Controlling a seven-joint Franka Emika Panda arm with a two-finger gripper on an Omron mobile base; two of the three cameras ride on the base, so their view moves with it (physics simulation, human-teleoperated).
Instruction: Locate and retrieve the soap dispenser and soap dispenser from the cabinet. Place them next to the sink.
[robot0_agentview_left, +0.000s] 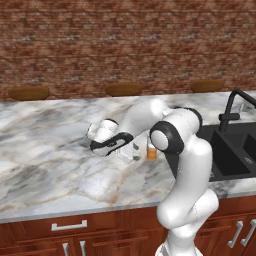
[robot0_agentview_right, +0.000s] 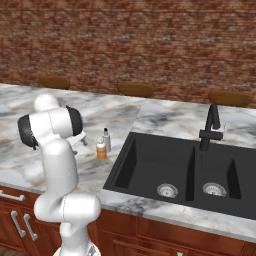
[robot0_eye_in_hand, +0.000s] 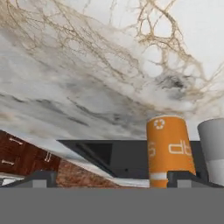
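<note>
Left base view: you see arm bent low over marble counter (robot0_agentview_left: 45, 150), gripper (robot0_agentview_left: 125, 150) near orange bottle (robot0_agentview_left: 152, 151), left of black sink (robot0_agentview_left: 231, 155).

Right base view: orange bottle (robot0_agentview_right: 101, 149) and grey bottle (robot0_agentview_right: 106, 140) stand just beside each other on counter, left of sink (robot0_agentview_right: 150, 165).

Hand view: fingers (robot0_eye_in_hand: 41, 178) wide apart, holding nothing; orange bottle (robot0_eye_in_hand: 169, 151) beside grey bottle (robot0_eye_in_hand: 214, 146).
</note>
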